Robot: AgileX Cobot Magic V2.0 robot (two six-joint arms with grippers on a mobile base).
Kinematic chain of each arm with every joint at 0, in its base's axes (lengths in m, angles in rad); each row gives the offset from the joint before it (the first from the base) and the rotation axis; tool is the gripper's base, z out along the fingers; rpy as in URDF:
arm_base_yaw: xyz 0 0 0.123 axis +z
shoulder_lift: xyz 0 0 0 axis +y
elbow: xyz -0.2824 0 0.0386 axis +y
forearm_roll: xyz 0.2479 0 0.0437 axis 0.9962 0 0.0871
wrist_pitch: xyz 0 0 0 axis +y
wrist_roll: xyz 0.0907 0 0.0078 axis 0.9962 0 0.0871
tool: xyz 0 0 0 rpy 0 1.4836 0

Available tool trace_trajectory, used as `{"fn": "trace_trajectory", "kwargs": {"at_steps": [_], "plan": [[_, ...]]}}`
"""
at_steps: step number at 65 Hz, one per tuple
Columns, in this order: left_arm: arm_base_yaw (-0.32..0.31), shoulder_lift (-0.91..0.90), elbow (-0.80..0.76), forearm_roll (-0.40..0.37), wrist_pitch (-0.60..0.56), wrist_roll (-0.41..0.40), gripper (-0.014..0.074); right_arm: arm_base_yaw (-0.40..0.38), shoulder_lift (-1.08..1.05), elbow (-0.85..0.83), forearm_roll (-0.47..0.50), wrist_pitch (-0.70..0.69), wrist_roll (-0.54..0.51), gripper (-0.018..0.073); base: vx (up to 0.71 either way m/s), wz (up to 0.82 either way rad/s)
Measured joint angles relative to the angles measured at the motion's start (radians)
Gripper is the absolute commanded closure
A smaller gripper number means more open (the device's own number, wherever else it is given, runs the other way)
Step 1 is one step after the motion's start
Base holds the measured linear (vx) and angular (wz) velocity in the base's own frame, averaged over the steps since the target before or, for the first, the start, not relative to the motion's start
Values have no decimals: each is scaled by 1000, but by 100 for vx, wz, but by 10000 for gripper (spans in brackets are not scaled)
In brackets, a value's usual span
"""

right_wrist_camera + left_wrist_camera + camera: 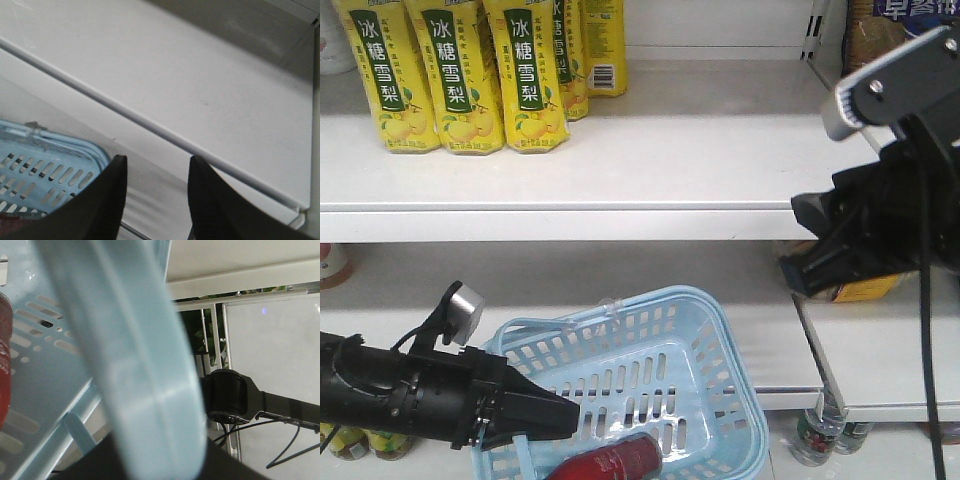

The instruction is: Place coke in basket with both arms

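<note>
Coke can (610, 463) lies on its side inside the light blue basket (720, 340), at the near end of the base, so the placing itself looks done. Left gripper (555, 415) sits at the basket's near-left rim; in the front view its tip overlaps the rim, and the left wrist cam is filled by a blurred blue handle or rim strip (135, 365) right at the lens. It prob grips that strip, the fingers are set to close.

Right gripper (156, 200) is empty w/ its 2 black fingers (107, 200) spread apart, up by the white middle shelf (570, 160), well clear of the basket.

Step in hand, as I judge it: right arm clearing out, left arm keeping the basket steady. To do it well: keep the basket level so the can doesn't roll toward the low end, no jerks on the thin handle, and back the right arm out w/o clipping the shelf edge or upright post (825, 385).

View diffs: only the front cam shows both arms, the yellow drink cartons (455, 75) up top and most of the can. Left wrist shows just a red sliver of can (4, 360) at frame edge, plus slotted base close up. Right wrist alone shows the finger gap, w/ the basket's far corner (50, 155) below.
</note>
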Motion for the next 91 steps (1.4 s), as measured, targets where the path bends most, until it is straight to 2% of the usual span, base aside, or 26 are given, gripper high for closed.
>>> {"fn": "trace_trajectory", "kwargs": {"at_steps": [22,63,77,85,91], "plan": [[0,0,0,0,0,0,603,0,-285,269,105,-84,-61,261,0,0],[0,0,0,-1,0,0,603,0,-911,664,78,-134,-45,270,0,0],[0,0,0,-1,0,0,603,0,-947,792,67,-149,-44,270,0,0],[0,0,0,-2,0,0,603,0,-947,812,66,-182,-44,271,0,0],[0,0,0,-3,0,0,603,0,-947,812,67,-210,-44,314,0,0]]}}
